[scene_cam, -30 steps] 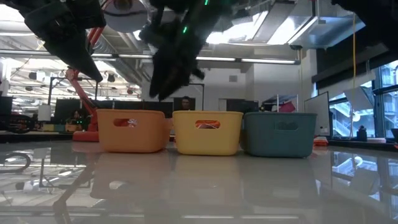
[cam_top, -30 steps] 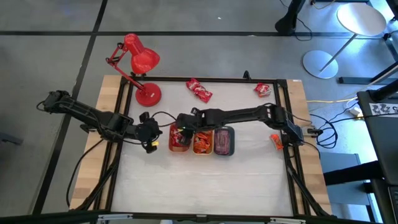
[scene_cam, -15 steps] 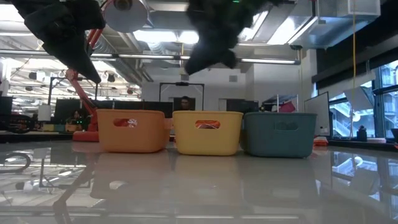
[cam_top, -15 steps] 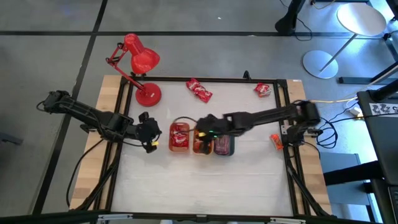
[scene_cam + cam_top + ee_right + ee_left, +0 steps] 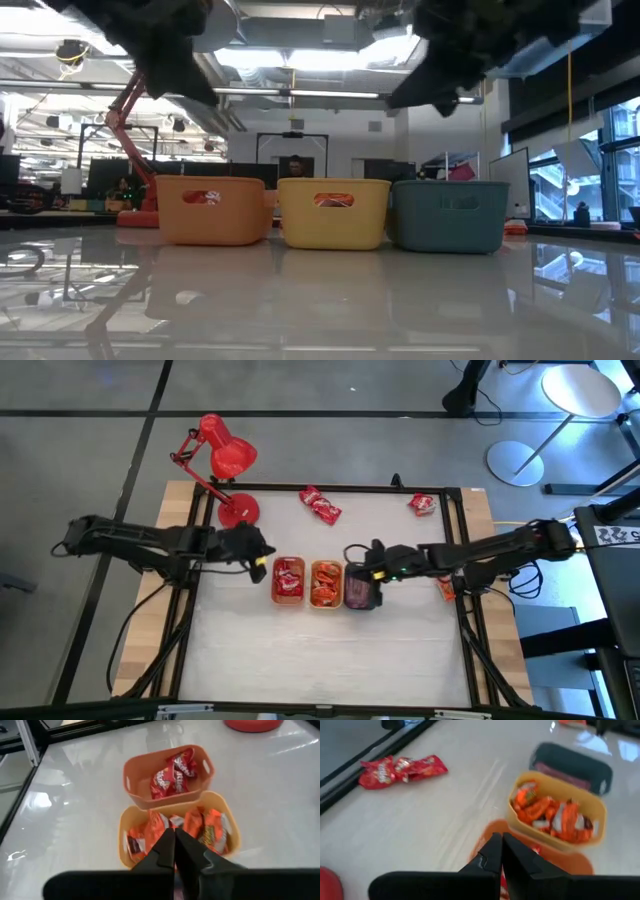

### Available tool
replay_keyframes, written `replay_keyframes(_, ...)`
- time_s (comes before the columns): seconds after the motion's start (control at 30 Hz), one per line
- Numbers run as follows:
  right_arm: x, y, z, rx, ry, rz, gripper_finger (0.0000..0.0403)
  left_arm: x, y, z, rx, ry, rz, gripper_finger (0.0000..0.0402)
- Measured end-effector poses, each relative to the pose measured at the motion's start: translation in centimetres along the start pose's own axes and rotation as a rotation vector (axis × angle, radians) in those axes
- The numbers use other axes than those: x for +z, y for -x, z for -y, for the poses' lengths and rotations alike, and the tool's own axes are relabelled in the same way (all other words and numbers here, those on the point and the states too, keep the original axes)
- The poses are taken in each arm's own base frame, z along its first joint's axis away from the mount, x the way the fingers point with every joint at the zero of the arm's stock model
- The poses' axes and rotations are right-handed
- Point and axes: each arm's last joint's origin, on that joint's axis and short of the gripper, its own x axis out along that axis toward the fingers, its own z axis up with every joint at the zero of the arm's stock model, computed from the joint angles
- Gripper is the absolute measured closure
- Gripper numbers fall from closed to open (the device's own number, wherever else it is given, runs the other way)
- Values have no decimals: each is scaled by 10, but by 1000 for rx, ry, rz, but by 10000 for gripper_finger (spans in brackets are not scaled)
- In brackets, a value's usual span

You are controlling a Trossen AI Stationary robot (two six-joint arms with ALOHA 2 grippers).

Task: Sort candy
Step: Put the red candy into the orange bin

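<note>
Three small trays sit in a row at the centre of the desk [image 5: 320,660] in the high view: an orange tray [image 5: 288,581] holding red-wrapped candy [image 5: 289,576], a yellow tray [image 5: 326,584] full of orange-red candy [image 5: 325,583], and a grey tray [image 5: 360,587] with pink candy [image 5: 357,586]. More candy lies loose: a red pair [image 5: 321,504] near the upper middle of the frame, one piece [image 5: 422,505] toward the upper right, and an orange piece [image 5: 443,588] at the right edge of the desk, just under the right arm. The right gripper [image 5: 366,556] hangs just above the grey tray's upper end, its fingers [image 5: 170,851] clenched together with nothing between them. The left gripper [image 5: 263,552] hovers left of the orange tray and is likewise clenched and empty, its fingers [image 5: 497,854] pressed tip to tip. A red desk lamp [image 5: 224,468] stands at the upper left corner of the desk.
</note>
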Motion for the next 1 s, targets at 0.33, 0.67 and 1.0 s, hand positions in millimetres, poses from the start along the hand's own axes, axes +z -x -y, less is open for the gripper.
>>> replay_keyframes(0.33,-30,42,5,57,-123,34,391,28,-30,7,21,6,59,398)
replay_keyframes(0.67,-63,74,-21,-44,-130,152,391,62,-86,36,30,-37,32,398)
replay_keyframes(1.0,-75,83,-42,-63,-97,182,391,75,-155,30,-50,-13,-177,322)
